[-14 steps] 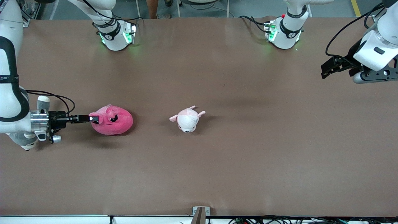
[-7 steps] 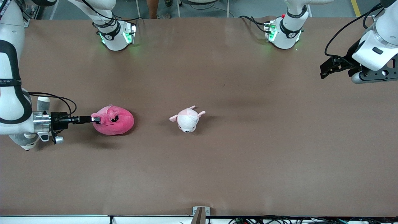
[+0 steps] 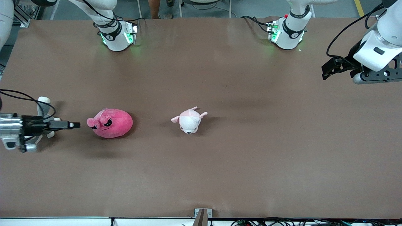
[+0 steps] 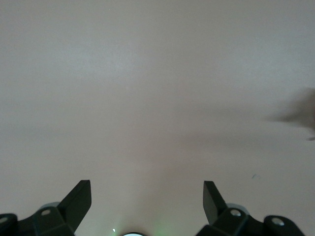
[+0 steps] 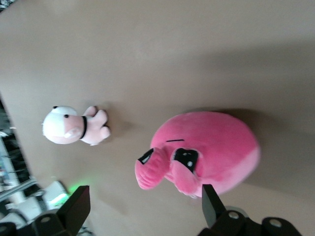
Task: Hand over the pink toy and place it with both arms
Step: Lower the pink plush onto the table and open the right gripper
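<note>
The pink toy [image 3: 110, 123] lies on the table [image 3: 220, 172], level with the pale puppy plush [image 3: 189, 120] and toward the right arm's end from it. It looks light, soft and squashy; a pinch sinks in, so an ear flap or a gathered fold of the rounded body seems the surest hold. The right gripper [image 3: 74, 125] is rising away from the toy, fingers spread wide, holding nothing. The left gripper [image 3: 326, 71] waits well apart from the toy, fingers spread, empty.
</note>
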Controlling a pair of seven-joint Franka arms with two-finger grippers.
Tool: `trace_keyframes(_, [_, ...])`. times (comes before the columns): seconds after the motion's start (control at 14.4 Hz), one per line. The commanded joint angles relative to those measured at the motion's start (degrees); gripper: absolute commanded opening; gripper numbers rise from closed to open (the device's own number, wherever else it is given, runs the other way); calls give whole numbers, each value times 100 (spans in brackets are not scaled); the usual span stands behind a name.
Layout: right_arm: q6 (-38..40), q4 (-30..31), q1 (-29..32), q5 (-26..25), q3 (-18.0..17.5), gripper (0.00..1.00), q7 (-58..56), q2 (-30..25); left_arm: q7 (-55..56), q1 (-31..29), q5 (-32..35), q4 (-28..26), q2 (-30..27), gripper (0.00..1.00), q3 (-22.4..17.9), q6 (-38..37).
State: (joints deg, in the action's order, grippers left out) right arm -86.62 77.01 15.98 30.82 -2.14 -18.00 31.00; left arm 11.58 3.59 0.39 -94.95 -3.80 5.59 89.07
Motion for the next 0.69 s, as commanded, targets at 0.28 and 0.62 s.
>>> trace_keyframes(0.28, [66, -336, -411, -2017, -103, 100, 147, -1077, -25, 11, 75, -76, -77, 100, 12, 146])
trace_keyframes(0.62, [4, -354, -850, -3185, -103, 100, 610, -1745, -25, 19, 75, -68, -25, 100, 12, 155])
